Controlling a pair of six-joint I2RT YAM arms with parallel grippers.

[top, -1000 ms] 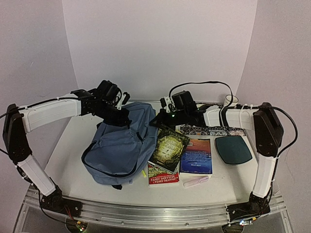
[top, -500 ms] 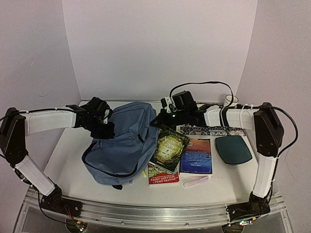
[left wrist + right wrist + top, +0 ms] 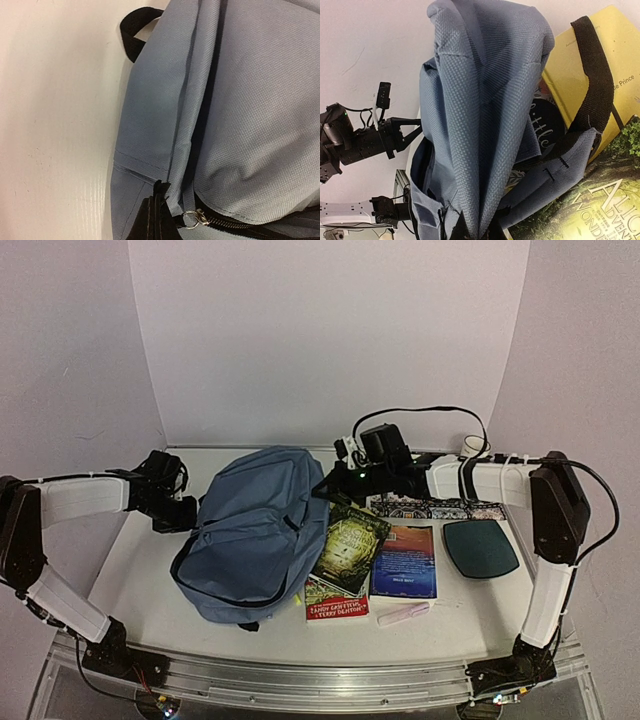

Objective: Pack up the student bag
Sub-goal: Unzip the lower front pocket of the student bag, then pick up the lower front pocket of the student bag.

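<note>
A slate-blue student bag point(image 3: 250, 540) lies flat on the white table point(image 3: 140, 570), left of centre, between the two arms. The right gripper point(image 3: 332, 486) is clamped on a raised fold of fabric at the bag's far right corner; its wrist camera shows the cloth gathered into a ridge that runs down between the fingers. A black strap point(image 3: 595, 75) crosses a yellow book point(image 3: 622, 47), which lies beside the bag's right edge. The left gripper point(image 3: 178, 512) is at the bag's left edge with its jaws closed on the black cord of a zipper pull. The cord shows between them, and whether the gripper touches the fabric cannot be told. Its wrist view looks down on a metal zipper pull point(image 3: 192, 217) and a black loop point(image 3: 134, 35). An Alice in Wonderland book point(image 3: 350, 540) lies against the bag's right side, overlapping a red-covered book point(image 3: 337, 606). Farther right are a blue book point(image 3: 405, 560) and a dark teal oval case point(image 3: 480, 548). A pink pen point(image 3: 403, 614) lies near the front edge.
</note>
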